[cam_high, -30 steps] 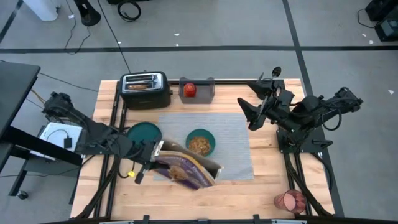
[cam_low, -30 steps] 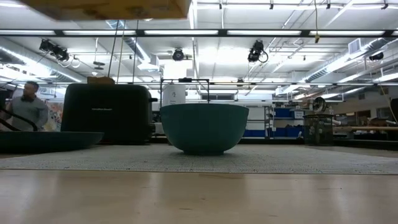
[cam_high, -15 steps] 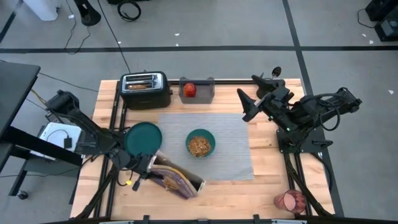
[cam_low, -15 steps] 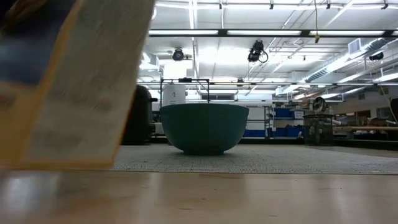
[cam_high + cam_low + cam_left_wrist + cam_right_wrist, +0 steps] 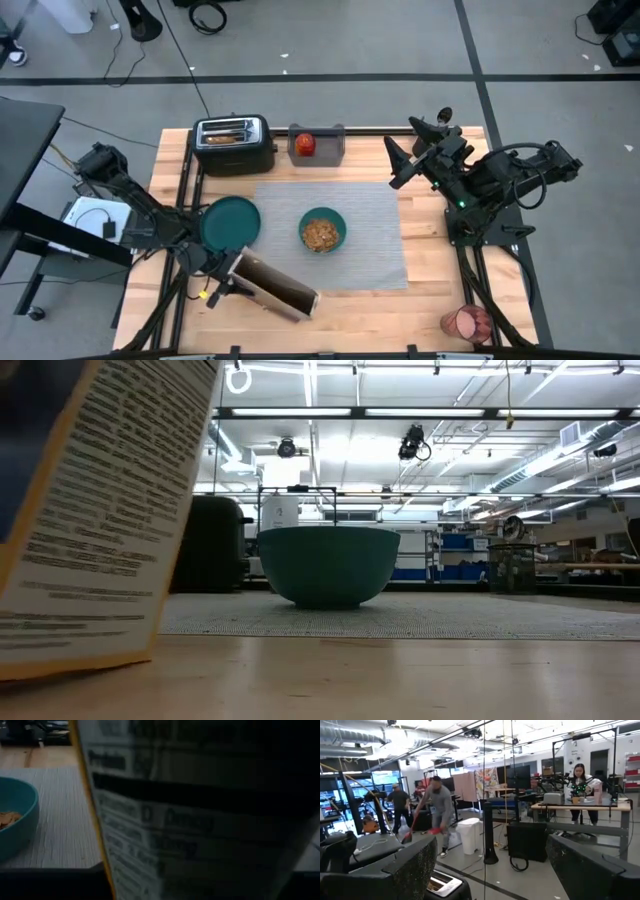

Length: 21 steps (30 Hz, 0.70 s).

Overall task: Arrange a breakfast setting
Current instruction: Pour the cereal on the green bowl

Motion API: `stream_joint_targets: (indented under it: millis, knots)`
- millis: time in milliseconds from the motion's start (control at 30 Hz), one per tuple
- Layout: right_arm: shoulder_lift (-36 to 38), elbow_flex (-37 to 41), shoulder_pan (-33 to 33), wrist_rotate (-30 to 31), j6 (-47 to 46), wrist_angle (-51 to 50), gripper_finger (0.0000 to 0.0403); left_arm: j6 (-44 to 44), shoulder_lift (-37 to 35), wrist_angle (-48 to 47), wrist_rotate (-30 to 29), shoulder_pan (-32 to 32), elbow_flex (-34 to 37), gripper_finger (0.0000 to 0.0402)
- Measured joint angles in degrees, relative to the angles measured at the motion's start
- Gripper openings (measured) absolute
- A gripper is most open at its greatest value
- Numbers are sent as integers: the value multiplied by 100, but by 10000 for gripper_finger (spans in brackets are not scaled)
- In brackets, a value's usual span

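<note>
While the placemat point(image 5: 335, 232) already carries the bowl point(image 5: 322, 230), filled with cereal, the plate point(image 5: 231, 221) sits off its left edge on bare surface point(image 5: 435, 285). Toast remains in the toaster point(image 5: 234, 142), the red fruit point(image 5: 305, 144) in its tray, the cup point(image 5: 466, 322) at the near right corner. Left gripper point(image 5: 228, 276) is at the cereal box point(image 5: 272, 288) on the near surface; whether it pinches or releases, I cannot tell. Right gripper point(image 5: 415, 152) hovers spread above the far right edge. Mat's right half stands open.
</note>
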State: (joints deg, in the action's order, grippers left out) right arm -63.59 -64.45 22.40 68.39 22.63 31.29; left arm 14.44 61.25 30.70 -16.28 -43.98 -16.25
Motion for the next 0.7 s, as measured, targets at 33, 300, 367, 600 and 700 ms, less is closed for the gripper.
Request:
stream_joint_targets:
  millis: [33,300,367,600,700]
  knots:
    - [0,0,-7,0,-11,0,375,-17,-57,-38,9,-23,5,181]
    - [0,2,-10,27,-13,-2,375,-195,-1097,-286,21,-168,6,232]
    - [0,2,-10,76,-15,-4,375,-154,-1454,-439,18,-192,6,232]
    - [0,2,-54,104,-15,39,375,-545,-2615,-1634,14,-334,-593,232]
    - [0,2,-90,104,-20,57,375,-788,-2752,-2402,16,-349,-922,221]
